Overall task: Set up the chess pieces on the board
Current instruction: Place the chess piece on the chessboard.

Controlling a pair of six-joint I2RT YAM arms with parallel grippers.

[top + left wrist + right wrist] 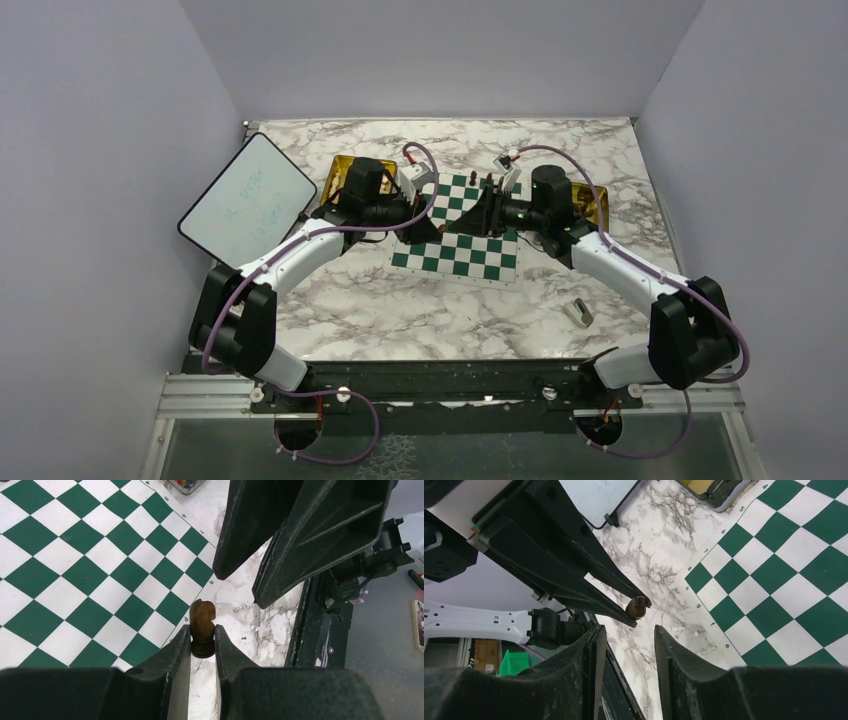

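**Left wrist view.** My left claw point(202, 639) is pinching a dark brown knight point(202, 622) by its base. Its two fingers point(177, 647) are pressing in on either side, and the head is sticking up above them. The knight is standing upright in the grip, showing against the edge of the board point(75, 580) and the marble table point(250, 630) just beside it. Its base is not touching the surface.

**Right wrist view.** My right claw point(626, 632) is standing partly open. Its fingers point(591, 650) are apart with nothing between them, so it is gripping nothing. It is pointing at the knight from the opposite side, near the piece but apart from it.

**Top view.** My two claws are facing each other over the green-and-white board, which is lying flat in the middle of the table. Some dark chess pieces point(488, 182) are standing at the board's far edge. A white tablet point(245, 195) is sitting at the table's left side. Gold trays point(343, 168) are sitting to the left and right of the board. A small grey block point(580, 313) is lying well off the board's near right corner.
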